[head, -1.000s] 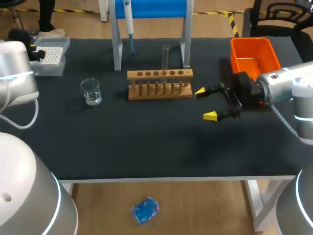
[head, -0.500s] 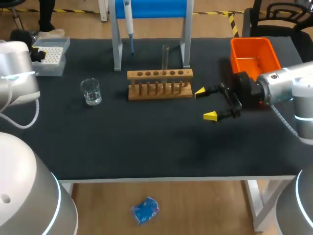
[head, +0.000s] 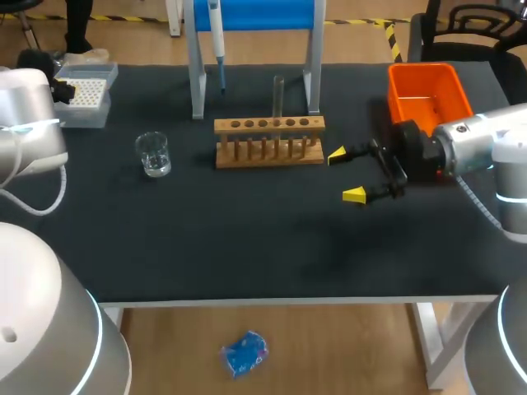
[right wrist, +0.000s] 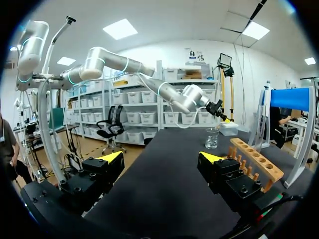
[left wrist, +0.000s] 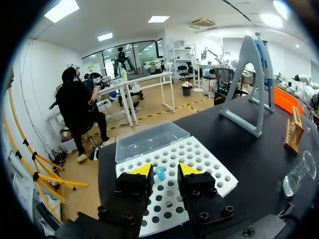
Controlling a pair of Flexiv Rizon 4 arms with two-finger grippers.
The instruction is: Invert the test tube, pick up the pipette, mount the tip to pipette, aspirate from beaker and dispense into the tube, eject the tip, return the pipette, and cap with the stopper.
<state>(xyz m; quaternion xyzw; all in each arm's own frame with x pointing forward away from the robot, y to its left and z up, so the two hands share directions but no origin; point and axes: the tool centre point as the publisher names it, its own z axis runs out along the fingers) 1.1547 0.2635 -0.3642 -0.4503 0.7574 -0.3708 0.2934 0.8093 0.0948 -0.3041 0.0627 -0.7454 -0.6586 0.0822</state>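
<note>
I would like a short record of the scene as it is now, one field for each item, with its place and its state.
test tube: upright in the wooden rack
pipette: hanging on the stand, untouched
beaker: on the table, apart from the rack
tip box: at the table's far corner
left gripper: open, over the tip box, one blue tip between its fingers
right gripper: open, empty, beside the rack
orange bin: behind the right gripper

Left hand has its fingers narrowly parted; right hand, held level, is spread wide.
</note>
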